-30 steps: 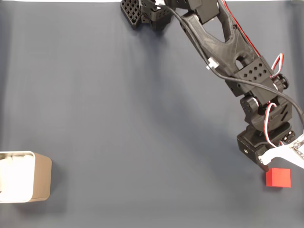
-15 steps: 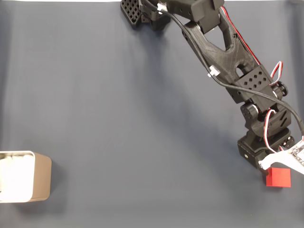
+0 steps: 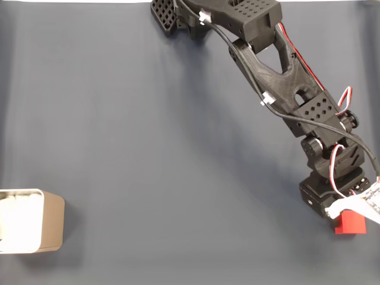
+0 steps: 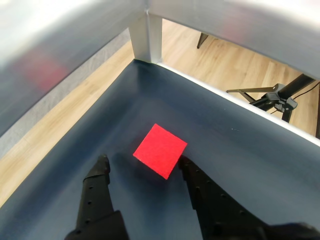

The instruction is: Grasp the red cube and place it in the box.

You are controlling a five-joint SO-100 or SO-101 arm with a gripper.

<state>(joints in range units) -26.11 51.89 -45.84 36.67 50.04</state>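
- Stage: pre-grasp; nothing picked yet, whole transport and drop left to do
- gripper (image 4: 142, 164) is spread wide and holds nothing; in the wrist view the two dark fingers (image 4: 97, 175) flank the red cube (image 4: 160, 150), one on each side
- The cube sits on the bench between the fingertips, turned diamond-wise to them; right-hand finger looks just beside or touching a corner, left one has a clear gap
- In the fixed view the red cube (image 3: 350, 224) is at the far lower right, half hidden under the arm's wrist and white part, so contact can't be judged from there
- the box (image 3: 52, 221) stands at the far lower left edge of the fixed view, well apart from the cube, open top with white inside; looks empty but part of it is cut off by the frame, so can't be sure
- Remaining, by my read: close on the cube, lift, swing across the full width of the bench, release over the box
- Surface: dark blue-grey mat covering the bench (image 3: 148, 148), matte, faint creases, bare between cube and box
- Room, from the wrist view: pale metal frame rails and a post (image 4: 146, 37) around the bench corner, light wood floor (image 4: 220, 55) beyond, black tripod legs (image 4: 275, 95) at the right
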